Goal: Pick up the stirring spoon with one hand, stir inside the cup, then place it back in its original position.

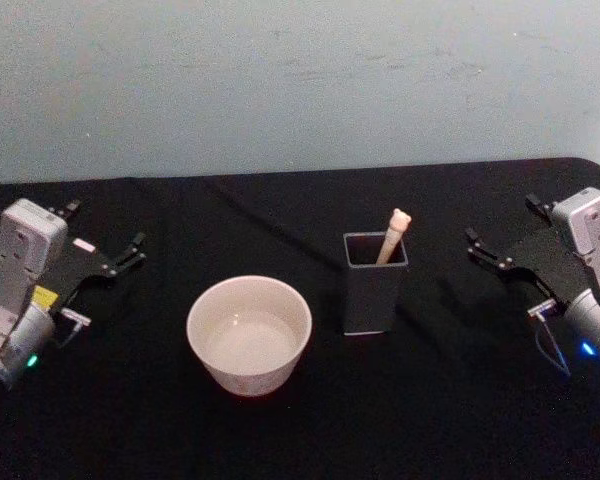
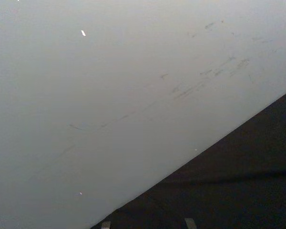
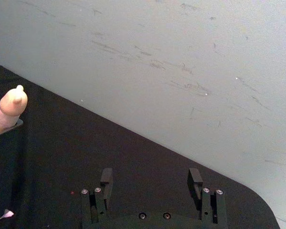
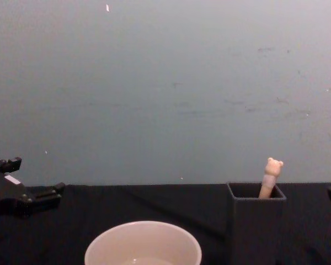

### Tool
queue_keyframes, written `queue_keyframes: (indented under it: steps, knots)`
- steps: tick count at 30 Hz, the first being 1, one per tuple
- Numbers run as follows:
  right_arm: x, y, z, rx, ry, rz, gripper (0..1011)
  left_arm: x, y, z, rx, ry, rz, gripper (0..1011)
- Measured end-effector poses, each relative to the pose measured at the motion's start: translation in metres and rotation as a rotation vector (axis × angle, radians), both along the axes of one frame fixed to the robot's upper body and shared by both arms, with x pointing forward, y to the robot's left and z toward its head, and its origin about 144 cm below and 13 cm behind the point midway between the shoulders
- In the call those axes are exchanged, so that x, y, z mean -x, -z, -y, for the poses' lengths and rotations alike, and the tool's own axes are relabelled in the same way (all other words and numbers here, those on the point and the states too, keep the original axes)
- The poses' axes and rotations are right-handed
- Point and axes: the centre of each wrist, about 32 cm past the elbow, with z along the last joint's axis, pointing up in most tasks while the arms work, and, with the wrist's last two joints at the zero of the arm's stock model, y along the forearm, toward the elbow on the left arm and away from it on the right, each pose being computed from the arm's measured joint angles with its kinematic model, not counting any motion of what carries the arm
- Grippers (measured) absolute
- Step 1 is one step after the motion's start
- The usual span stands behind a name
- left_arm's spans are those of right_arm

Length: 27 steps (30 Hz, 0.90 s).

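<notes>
Shows the cup (image 1: 248,378) left of centre on the black table (image 1: 460,410), the dark grey holder (image 1: 372,300) near its right, not touching. Finds the stirring spoon (image 1: 393,236) leaning in the holder, bear head up. Keeps the left gripper (image 1: 103,227) at the left edge and the right gripper (image 1: 502,220) at the right edge, fingers spread.

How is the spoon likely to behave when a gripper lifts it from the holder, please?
The spoon looks slim, so probably light and stiff. Its rounded bear head may slip. It leans in the tall holder, which might tip.
</notes>
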Motion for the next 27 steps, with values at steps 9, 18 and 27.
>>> queue_keyframes:
  steps: [9, 18, 27]
  knots:
    - [0.0, 0.0, 0.0, 0.0, 0.0, 0.0, 1000, 0.0, 0.0, 0.0, 0.0, 0.0, 0.0, 1001]
    - [0.0, 0.0, 0.0, 0.0, 0.0, 0.0, 1000, 0.0, 0.0, 0.0, 0.0, 0.0, 0.0, 1001]
    - [0.0, 0.0, 0.0, 0.0, 0.0, 0.0, 1000, 0.0, 0.0, 0.0, 0.0, 0.0, 0.0, 1001]
